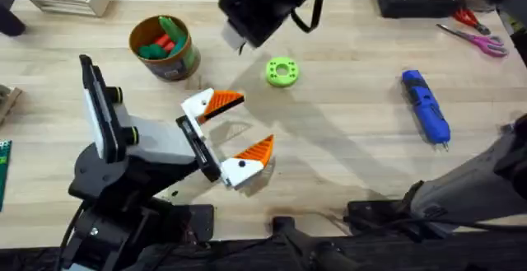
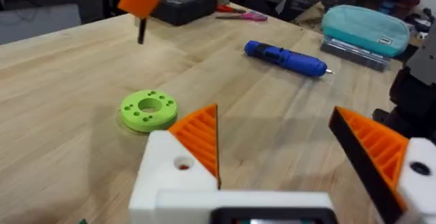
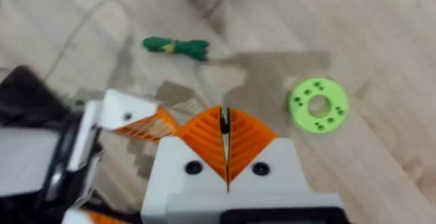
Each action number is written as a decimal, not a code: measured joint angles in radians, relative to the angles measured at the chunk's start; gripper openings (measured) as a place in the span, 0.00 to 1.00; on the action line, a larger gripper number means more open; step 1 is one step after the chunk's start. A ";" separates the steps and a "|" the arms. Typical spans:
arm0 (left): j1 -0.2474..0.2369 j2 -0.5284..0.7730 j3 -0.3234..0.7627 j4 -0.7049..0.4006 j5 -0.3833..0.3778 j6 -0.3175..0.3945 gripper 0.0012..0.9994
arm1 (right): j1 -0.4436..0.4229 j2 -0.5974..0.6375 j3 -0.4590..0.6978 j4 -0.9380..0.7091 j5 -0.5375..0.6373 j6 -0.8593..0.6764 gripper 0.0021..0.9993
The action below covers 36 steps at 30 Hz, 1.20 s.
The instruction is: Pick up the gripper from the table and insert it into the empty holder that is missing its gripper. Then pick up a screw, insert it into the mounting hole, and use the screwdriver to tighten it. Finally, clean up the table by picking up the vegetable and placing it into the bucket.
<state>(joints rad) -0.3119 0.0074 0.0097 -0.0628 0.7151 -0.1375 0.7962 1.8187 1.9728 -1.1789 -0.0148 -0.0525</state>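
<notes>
Right gripper (image 3: pixel 224 118): I read its orange ribbed pads (image 3: pixel 204 142) as pressed together, clenched on the screw (image 2: pixel 141 30), a thin dark pin hanging straight down from the pad tips. Left gripper (image 1: pixel 254 121): spread wide, grasping nothing, low over the table (image 1: pixel 354 139). The screw hangs beyond the left gripper, past the lime ring (image 2: pixel 148 109). The vegetable (image 3: pixel 176 45), small and dark green, lies on the wood near the ring. The blue screwdriver (image 1: pixel 426 106) lies well apart.
</notes>
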 joint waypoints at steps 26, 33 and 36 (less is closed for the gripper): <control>0.000 0.000 0.000 0.000 0.000 0.000 0.99 | 0.176 0.038 0.036 -0.032 -0.137 -0.023 0.00; 0.000 0.000 0.000 0.000 0.000 0.000 0.99 | 0.184 0.044 0.036 -0.030 -0.107 -0.031 0.00; 0.000 0.000 0.000 0.000 0.000 0.000 0.99 | 0.189 0.044 0.036 -0.031 -0.105 -0.031 0.00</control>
<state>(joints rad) -0.3119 0.0071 0.0097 -0.0628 0.7151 -0.1376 0.9854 1.8629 2.0090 -1.2095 -0.1196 -0.0834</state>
